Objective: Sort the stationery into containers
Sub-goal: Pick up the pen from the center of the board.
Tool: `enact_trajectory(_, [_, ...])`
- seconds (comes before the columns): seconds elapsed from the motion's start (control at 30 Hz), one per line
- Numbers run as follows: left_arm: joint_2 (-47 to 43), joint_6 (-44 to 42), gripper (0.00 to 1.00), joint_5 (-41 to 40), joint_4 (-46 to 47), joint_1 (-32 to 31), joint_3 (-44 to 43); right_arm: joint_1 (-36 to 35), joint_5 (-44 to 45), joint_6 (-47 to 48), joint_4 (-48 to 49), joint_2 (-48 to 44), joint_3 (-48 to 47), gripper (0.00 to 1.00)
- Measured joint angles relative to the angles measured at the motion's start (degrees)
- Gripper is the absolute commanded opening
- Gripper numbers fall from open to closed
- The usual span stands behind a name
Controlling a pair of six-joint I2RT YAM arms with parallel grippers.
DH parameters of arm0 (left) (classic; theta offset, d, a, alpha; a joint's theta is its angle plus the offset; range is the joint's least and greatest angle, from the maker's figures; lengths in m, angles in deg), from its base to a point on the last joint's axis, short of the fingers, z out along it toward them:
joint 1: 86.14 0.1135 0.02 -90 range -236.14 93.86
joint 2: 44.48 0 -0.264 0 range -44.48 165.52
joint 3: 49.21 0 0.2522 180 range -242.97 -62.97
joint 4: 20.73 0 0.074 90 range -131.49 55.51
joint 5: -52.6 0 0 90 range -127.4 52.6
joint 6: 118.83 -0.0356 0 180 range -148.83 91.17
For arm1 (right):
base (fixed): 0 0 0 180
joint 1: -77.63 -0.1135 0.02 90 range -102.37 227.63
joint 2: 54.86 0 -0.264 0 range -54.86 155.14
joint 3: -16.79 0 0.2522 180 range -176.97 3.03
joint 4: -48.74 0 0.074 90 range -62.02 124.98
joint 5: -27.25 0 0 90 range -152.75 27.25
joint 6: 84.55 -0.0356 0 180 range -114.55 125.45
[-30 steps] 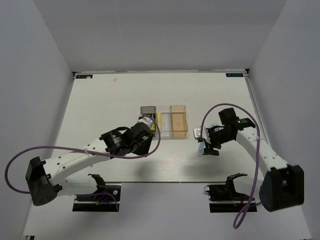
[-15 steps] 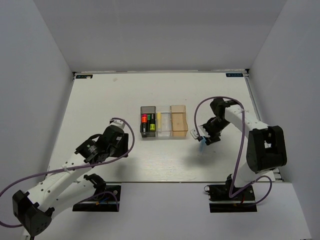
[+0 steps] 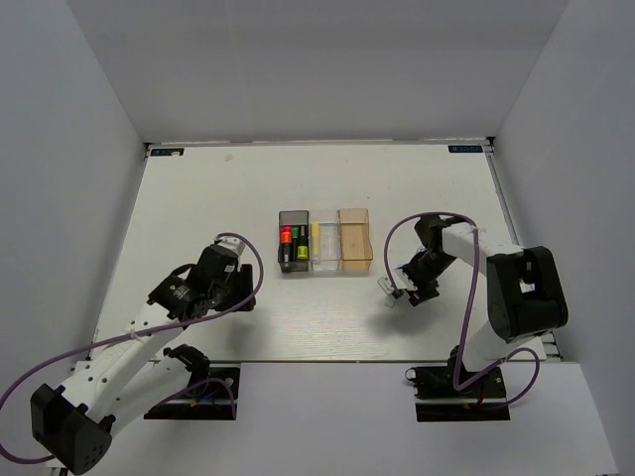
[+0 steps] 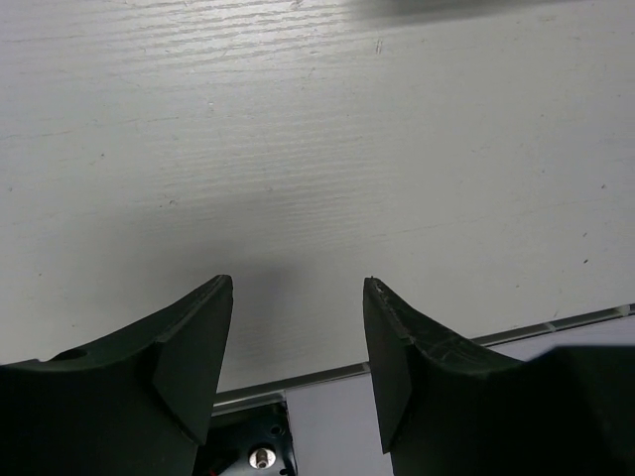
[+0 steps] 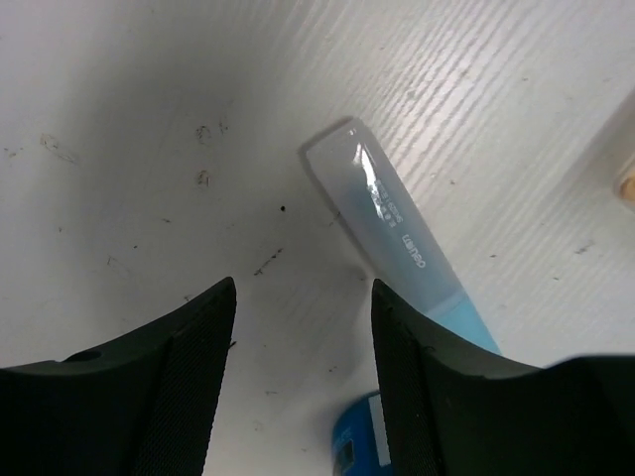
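Right gripper (image 5: 303, 288) is down low over the table (image 3: 198, 198), right of the bins, jaws spread, with bare table and part of the blue roll between them. The light blue tube (image 5: 392, 233) lies flat just outside its right finger, running off diagonally beneath it; whether that finger touches the tube is hard to say from this angle. Tucked close below is the blue roll (image 5: 355, 451), only partly in view at the frame's edge. Over on the other side, the left gripper (image 4: 298, 288) hangs open near the table's front edge, holding nothing, well apart from the bins. The bins sit mid-table in a row: the grey bin (image 3: 294, 213) has a red-tipped highlighter (image 3: 286, 238) and a green-tipped highlighter (image 3: 301, 248) lying side by side inside. The clear bin (image 3: 328, 260) holds a yellow highlighter (image 3: 317, 241) against its left wall. The orange bin (image 3: 355, 266) closes the row on the right.
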Motion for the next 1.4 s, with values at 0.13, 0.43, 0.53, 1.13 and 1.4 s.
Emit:
enact_trajectory(0.13, [-0.24, 0.02, 0.66, 0.70, 0.37, 0.07, 0.20, 0.00, -2.73, 0.04, -1.97, -0.26, -2.69, 0.60])
enact_trajectory(0.43, [-0.04, 0.02, 0.66, 1.84, 0.98, 0.09, 0.37, -1.01, -5.92, 0.09, -1.11, -2.34, -3.34, 0.61])
enact_trajectory(0.53, [0.02, 0.02, 0.66, 1.90, 1.11, 0.09, 0.42, -1.66, -5.77, 0.11, 0.76, -0.87, -3.32, 0.63])
enact_trajectory(1.13, [0.28, 0.02, 0.66, 1.92, 1.22, 0.42, 0.44, -4.63, 0.07, 0.28, 1.86, 4.59, -4.13, 0.28])
enact_trajectory(1.4, [0.02, 0.04, 0.66, 1.95, 1.18, 0.44, 1.25, -5.40, 1.51, 0.55, 0.02, 3.63, -2.73, 0.12])
